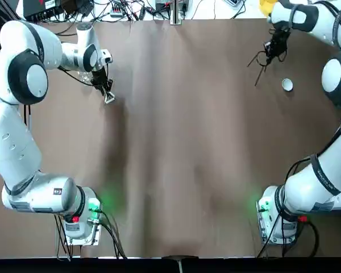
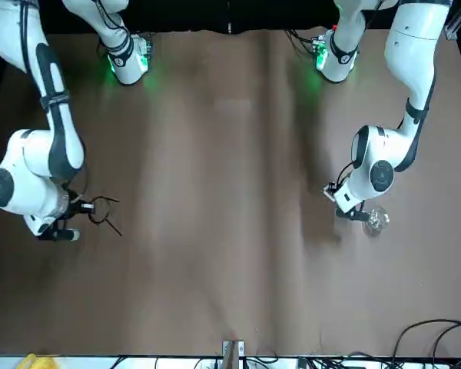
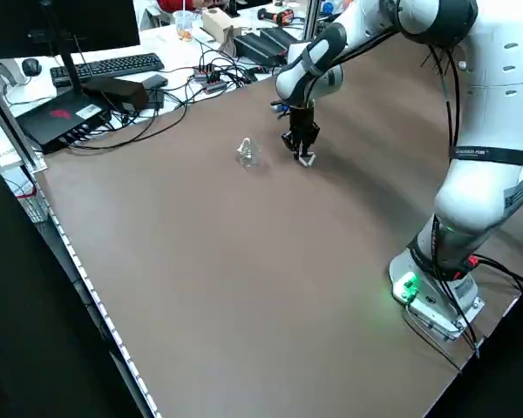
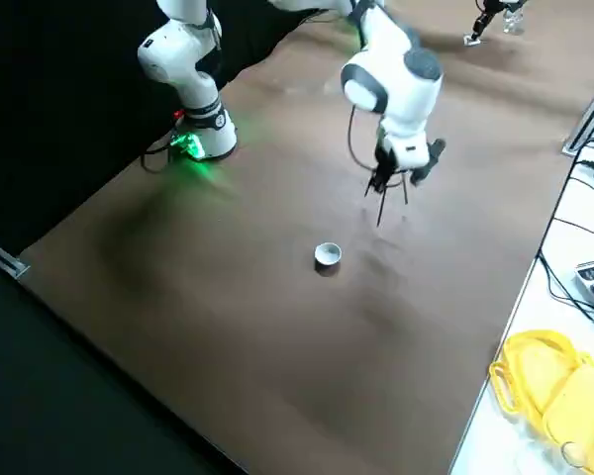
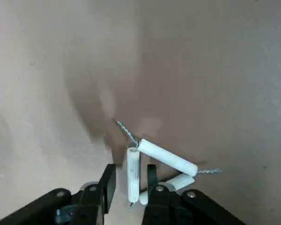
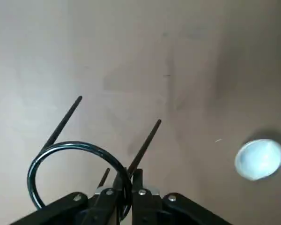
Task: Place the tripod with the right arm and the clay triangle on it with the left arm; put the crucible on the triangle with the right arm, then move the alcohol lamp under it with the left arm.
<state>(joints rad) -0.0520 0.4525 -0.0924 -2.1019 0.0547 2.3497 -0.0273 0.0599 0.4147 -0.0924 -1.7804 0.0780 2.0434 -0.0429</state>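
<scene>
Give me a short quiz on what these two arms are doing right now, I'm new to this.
1. True or false: the right gripper holds the tripod by its ring.
2. What is between the left gripper's open fingers? A) lamp B) clay triangle C) crucible
3. Fill in: the crucible stands free on the ____.

Key
1. True; its fingers pinch the ring.
2. B; one rod of the clay triangle sits between its fingers, while the lamp stands apart.
3. table, beside the tripod.

Tripod [image 6: 79,168] gripped, clay triangle [image 5: 154,168] not gripped
</scene>
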